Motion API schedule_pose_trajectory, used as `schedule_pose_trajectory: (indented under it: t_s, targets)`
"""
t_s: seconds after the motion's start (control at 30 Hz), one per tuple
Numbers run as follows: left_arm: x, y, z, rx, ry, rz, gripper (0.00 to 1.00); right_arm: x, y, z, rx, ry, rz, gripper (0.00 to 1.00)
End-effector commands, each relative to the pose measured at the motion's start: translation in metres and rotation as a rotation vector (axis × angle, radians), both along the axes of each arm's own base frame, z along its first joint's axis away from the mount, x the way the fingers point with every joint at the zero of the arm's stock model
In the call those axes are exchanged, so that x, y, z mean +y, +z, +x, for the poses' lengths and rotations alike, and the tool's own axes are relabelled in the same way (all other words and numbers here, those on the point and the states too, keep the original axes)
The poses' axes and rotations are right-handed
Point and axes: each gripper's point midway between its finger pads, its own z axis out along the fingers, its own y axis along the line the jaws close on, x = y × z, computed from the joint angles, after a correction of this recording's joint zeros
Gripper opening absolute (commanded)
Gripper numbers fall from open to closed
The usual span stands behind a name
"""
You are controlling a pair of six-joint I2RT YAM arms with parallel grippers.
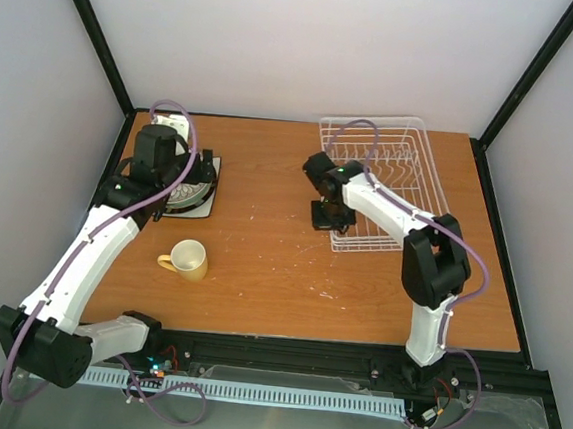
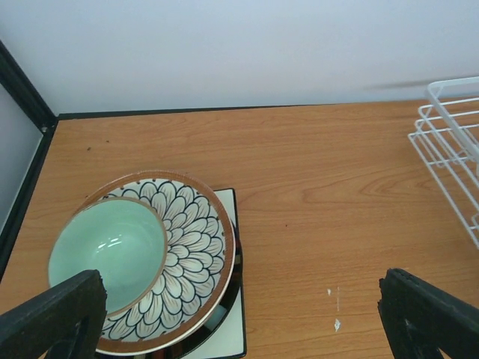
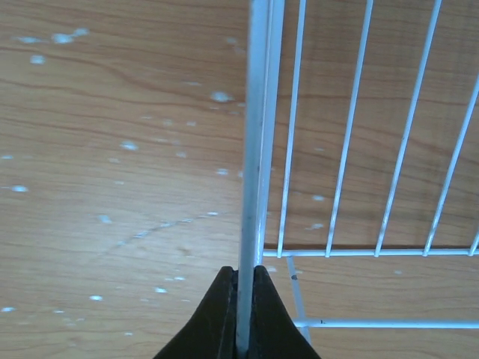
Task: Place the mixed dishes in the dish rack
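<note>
- The stack of dishes sits at the table's (image 1: pixel 280 284) far left. A mint-green bowl (image 2: pixel 108 250) nests on a petal-patterned plate (image 2: pixel 196 247), which lies on a white square plate (image 2: pixel 232 340).
- The left gripper (image 2: pixel 239 299) hangs above this stack with its fingers spread wide and nothing between them. It is not lined up to come down on the bowl's rim, the topmost and easiest piece to take.
- A dark edge shows between the patterned plate and the square one. I cannot tell whether it is a separate plate. No plain green plates can be picked out.
- From above, the left wrist covers most of the stack. The wrist view cuts the stack off at its lower edge.
- The yellow mug (image 1: pixel 190 259) sits alone, well apart from the stack and nearer the arms, with its handle pointing left. I cannot tell whether it is upright or tipped.
- The right gripper (image 3: pixel 243 299) is pressed together, pinching the rim wire of the dish rack (image 3: pixel 258 149) at its near left corner. This is probably to steady or shift the rack before loading.
- The rack stands at the far right, and no dish shows in it. The right arm crosses part of it, so that stretch is hidden.
</note>
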Motion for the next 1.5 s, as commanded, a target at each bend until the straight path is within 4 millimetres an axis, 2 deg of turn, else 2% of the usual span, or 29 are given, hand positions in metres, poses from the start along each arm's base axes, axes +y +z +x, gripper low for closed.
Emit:
schedule_pose_trajectory:
  t_s: [0.0, 0.13, 0.23, 0.3, 0.53, 0.7, 0.8, 0.97, 1.17, 1.27, 1.47]
  targets:
    - [0.01, 0.0, -0.013, 0.017, 0.039, 0.018, 1.0, 0.076, -0.016, -0.01, 0.038, 0.074, 0.122, 0.03]
    - [0.014, -0.004, -0.02, 0.032, 0.049, 0.028, 1.0, 0.116, -0.017, -0.009, 0.026, 0.076, 0.162, 0.03]
    - [0.017, -0.002, -0.025, 0.024, 0.056, 0.036, 1.0, 0.132, -0.015, -0.01, 0.038, 0.017, 0.235, 0.03]
    - [0.018, -0.001, -0.028, 0.017, 0.052, 0.042, 1.0, 0.134, -0.012, -0.01, 0.028, -0.041, 0.274, 0.03]
    - [0.017, -0.003, -0.034, 0.015, 0.03, 0.048, 1.0, 0.118, 0.002, -0.018, -0.026, -0.256, 0.362, 0.03]
    - [0.016, -0.002, -0.039, 0.004, 0.01, 0.045, 1.0, 0.117, 0.009, -0.021, -0.059, -0.365, 0.383, 0.03]
    - [0.016, 0.003, -0.044, -0.016, -0.002, 0.046, 1.0, 0.124, 0.008, -0.021, -0.07, -0.416, 0.404, 0.03]
    - [0.022, 0.012, -0.055, -0.045, 0.004, 0.061, 1.0, 0.141, 0.01, -0.012, -0.077, -0.392, 0.388, 0.03]
    - [0.034, 0.009, -0.066, -0.053, 0.053, 0.077, 1.0, 0.159, 0.004, -0.032, -0.053, -0.331, 0.367, 0.03]
    - [0.036, 0.0, -0.066, -0.028, 0.075, 0.068, 1.0, 0.166, -0.003, -0.046, -0.029, -0.293, 0.351, 0.03]
    - [0.035, -0.031, -0.058, 0.093, 0.103, 0.047, 1.0, 0.169, -0.008, -0.065, -0.008, -0.243, 0.335, 0.03]
